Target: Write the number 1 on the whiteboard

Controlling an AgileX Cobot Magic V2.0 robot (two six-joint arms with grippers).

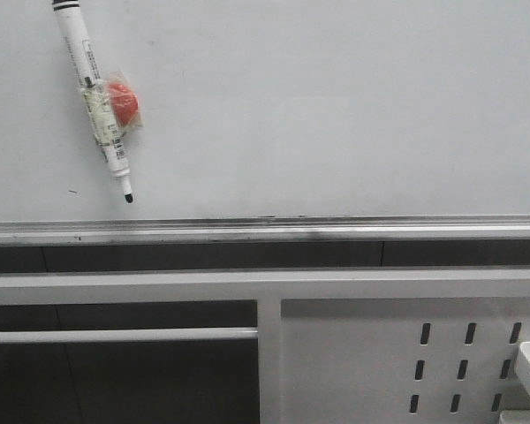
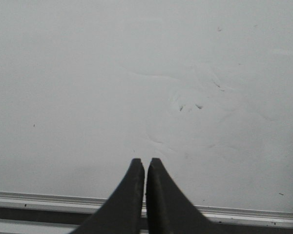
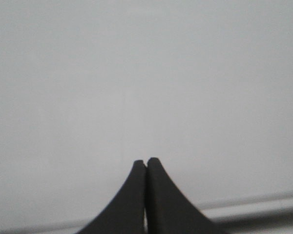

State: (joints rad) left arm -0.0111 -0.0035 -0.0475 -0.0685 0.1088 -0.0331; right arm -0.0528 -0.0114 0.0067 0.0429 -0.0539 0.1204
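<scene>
From the front, the whiteboard (image 1: 336, 106) fills the upper part of what I see, pale and glossy, with its silver tray rail (image 1: 265, 230) running along the lower edge. A white marker pen (image 1: 95, 97) hangs tilted against the board at the upper left, black tip pointing down, with an orange-red round piece (image 1: 122, 100) taped to its barrel under clear wrap. I find no stroke of the number 1 on the board here (only a tiny dark speck (image 1: 71, 191) left of the pen's tip). Below the rail sits a white metal panel (image 1: 362, 353) with slot holes. Neither of my grippers shows in this view.

Through my left wrist camera, my left gripper (image 2: 145, 163) faces the board with its two dark fingers pressed nearly together, nothing between them. The board surface ahead carries faint smudges and wipe marks (image 2: 190, 97), and the rail crosses near the fingers.

Through my right wrist camera, my right gripper (image 3: 146, 162) is likewise closed up, fingers touching, holding nothing, pointed at plain board with the rail blurred close by.
</scene>
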